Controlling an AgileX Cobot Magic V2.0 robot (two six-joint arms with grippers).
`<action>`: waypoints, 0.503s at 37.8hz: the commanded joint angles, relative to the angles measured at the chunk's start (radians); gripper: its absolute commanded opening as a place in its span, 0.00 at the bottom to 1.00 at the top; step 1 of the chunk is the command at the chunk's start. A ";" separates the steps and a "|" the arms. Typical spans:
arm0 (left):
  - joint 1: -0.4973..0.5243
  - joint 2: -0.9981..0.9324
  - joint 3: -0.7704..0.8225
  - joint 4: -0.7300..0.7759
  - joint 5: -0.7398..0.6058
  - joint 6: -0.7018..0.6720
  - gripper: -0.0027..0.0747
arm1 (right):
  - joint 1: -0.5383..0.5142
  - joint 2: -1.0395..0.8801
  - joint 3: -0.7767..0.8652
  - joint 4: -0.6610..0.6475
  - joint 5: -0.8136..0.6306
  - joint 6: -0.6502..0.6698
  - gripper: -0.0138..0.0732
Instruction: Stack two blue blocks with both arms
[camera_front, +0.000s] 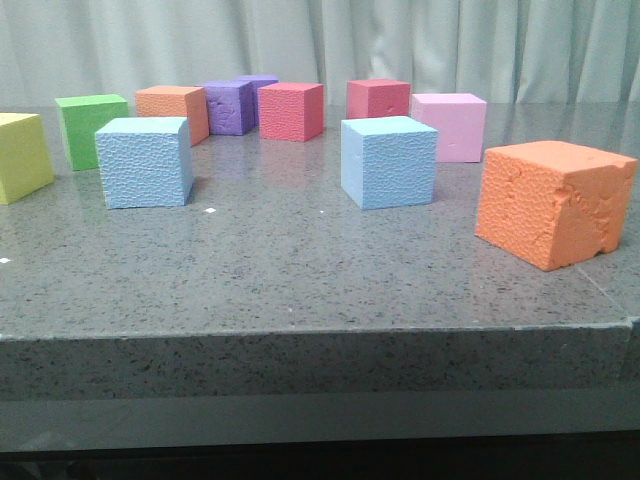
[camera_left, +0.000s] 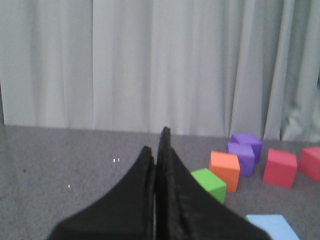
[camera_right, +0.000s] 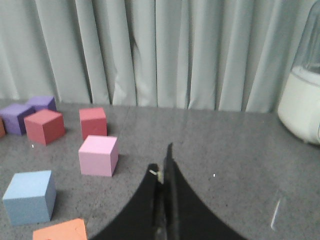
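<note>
Grey speckled stone table (camera_front: 300, 270) w/ pale pleated curtain (camera_front: 320, 40) behind. L to R in front view: yellow cube (camera_front: 22, 156) at 9 o'clock edge, green cube (camera_front: 90, 128) just behind it, then left blue block (camera_front: 145, 161) resting flat on table, nothing on top. Behind it at approx 11 o'clock: small orange cube (camera_front: 174, 110), two purple cubes (camera_front: 236, 104) close together, red cube (camera_front: 291, 110). Right blue block (camera_front: 388, 160) sits just R of centre, well apart from the left one, also flat on table. Behind it, second red cube (camera_front: 378, 98) and pink cube (camera_front: 451, 125) at approx 1 o'clock. Big orange cube (camera_front: 553, 202) nearest camera at 3 o'clock, face chipped.

No arms in front view. Left gripper (camera_left: 157, 150) in its wrist view: black fingers pressed together, holding nothing, above table. Right gripper (camera_right: 162, 167) likewise: tips closed tight, empty. White rounded container (camera_right: 302, 100) near curtain in right wrist view.
</note>
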 joint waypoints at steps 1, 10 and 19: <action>0.003 0.067 -0.061 0.003 -0.026 -0.005 0.01 | -0.005 0.094 -0.078 0.004 -0.007 -0.010 0.09; 0.003 0.096 -0.061 -0.014 -0.028 -0.005 0.01 | -0.005 0.139 -0.085 0.060 -0.027 -0.010 0.09; 0.003 0.096 -0.048 -0.014 -0.058 -0.005 0.01 | -0.005 0.139 -0.085 0.067 -0.048 -0.010 0.13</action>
